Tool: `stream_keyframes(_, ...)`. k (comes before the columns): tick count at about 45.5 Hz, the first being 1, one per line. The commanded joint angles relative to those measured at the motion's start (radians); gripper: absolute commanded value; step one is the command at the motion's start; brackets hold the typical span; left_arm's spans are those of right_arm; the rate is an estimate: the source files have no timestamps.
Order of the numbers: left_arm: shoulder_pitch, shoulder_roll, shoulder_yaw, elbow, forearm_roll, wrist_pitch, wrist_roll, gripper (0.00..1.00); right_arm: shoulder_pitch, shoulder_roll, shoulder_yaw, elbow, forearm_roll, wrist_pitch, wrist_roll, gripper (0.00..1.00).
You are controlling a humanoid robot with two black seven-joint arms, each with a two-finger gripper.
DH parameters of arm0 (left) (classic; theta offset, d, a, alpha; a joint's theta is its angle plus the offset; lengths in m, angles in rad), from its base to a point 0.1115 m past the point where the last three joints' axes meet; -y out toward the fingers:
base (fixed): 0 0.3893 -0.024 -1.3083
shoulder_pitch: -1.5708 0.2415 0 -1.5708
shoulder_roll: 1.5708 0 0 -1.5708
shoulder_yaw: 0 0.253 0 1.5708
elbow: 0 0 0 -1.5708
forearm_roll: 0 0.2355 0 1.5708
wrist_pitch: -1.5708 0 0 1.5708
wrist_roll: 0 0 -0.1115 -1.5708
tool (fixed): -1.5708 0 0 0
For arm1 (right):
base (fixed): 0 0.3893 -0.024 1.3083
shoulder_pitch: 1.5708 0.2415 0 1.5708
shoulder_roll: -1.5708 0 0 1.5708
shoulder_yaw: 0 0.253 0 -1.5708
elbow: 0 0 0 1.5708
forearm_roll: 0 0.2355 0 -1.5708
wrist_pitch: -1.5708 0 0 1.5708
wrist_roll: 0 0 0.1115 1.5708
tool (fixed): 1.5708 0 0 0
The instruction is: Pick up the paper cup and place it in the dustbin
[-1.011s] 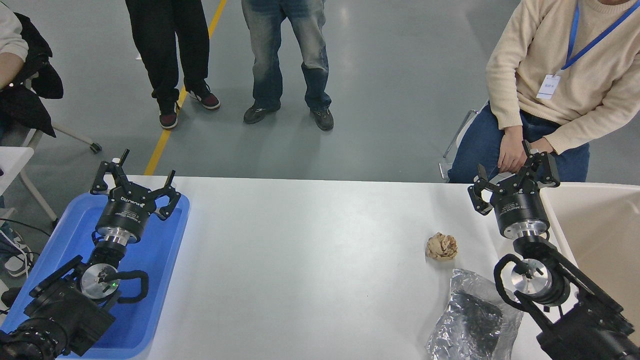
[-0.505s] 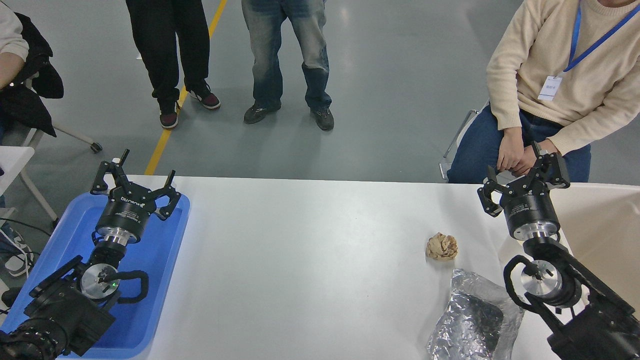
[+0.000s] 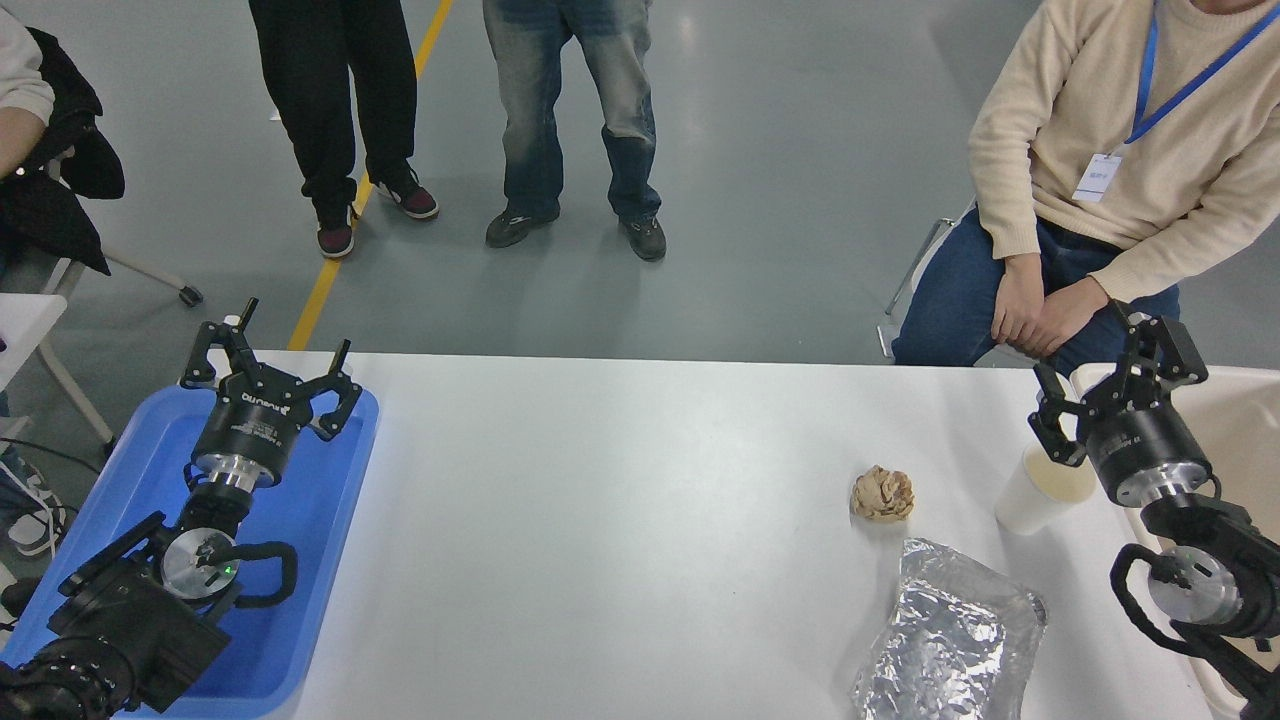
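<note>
The right gripper (image 3: 1115, 375) stands with its black fingers spread wide and nothing between them, tilted up and away from the camera. It hangs just beyond the small white tapered paper cup (image 3: 1040, 490) and a little to its right, above the far-left corner of the large cream plastic dustbin (image 3: 1235, 420). A second ago this gripper was further left and its body hid the cup; half a second ago it had begun sliding right; now it has cleared most of the cup, which stands upright on the white table (image 3: 640, 500), cream inside showing, just left of the dustbin's rim. So the cup is exposed but not held, and it has not been lifted at all. I judge the arm has moved off to the right, away from the cup.

Left of the cup lies a crumpled brown paper ball (image 3: 883, 493), and nearer the camera than the cup a crinkled silver foil bag (image 3: 950, 630); neither has moved. Beyond the cup sits a person in a cream sweater (image 3: 1120, 120), hands (image 3: 1035, 310) on their lap. Far left of the cup, the left gripper (image 3: 272, 365) is parked, fingers open, over a shallow blue plastic tray (image 3: 310, 520)
</note>
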Motion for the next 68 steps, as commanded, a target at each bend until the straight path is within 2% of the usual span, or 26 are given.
stream_keyframes(1,-0.001,-0.001,0.000,0.000,0.001,0.000,0.001,1.00,0.394,-0.155,-0.644,0.008,0.010,0.014,0.001,1.00)
stream_keyframes(12,-0.001,-0.001,0.000,0.000,0.001,0.000,0.003,1.00,0.830,-0.147,-1.238,0.022,0.005,0.103,0.001,1.00)
stream_keyframes(20,-0.001,-0.001,0.000,-0.002,0.001,0.000,0.003,1.00,1.072,-0.101,-1.522,0.074,0.007,0.230,0.001,1.00)
stream_keyframes(31,-0.001,-0.001,-0.002,-0.002,0.001,0.000,0.005,1.00,1.482,0.120,-2.000,0.194,-0.001,0.416,-0.004,1.00)
stream_keyframes(40,-0.002,-0.001,0.000,-0.002,0.001,0.000,0.003,1.00,1.672,0.253,-2.160,0.287,-0.022,0.557,-0.009,1.00)
stream_keyframes(47,-0.002,-0.001,0.000,-0.002,0.001,0.000,0.003,1.00,1.796,0.315,-2.169,0.320,-0.191,0.729,-0.012,1.00)
stream_keyframes(51,-0.001,-0.001,0.000,0.000,0.001,0.000,0.003,1.00,1.848,0.319,-2.159,0.316,-0.269,0.729,-0.018,1.00)
stream_keyframes(55,-0.001,0.001,0.000,0.000,0.001,0.000,0.003,1.00,1.895,0.325,-2.137,0.315,-0.314,0.729,-0.061,1.00)
stream_keyframes(62,-0.001,0.001,0.000,0.000,0.001,0.000,0.003,1.00,1.950,0.325,-2.126,0.315,-0.318,0.729,-0.186,1.00)
stream_keyframes(68,-0.001,0.001,0.000,0.000,0.001,0.000,0.003,1.00,1.985,0.331,-2.114,0.315,-0.317,0.729,-0.205,1.00)
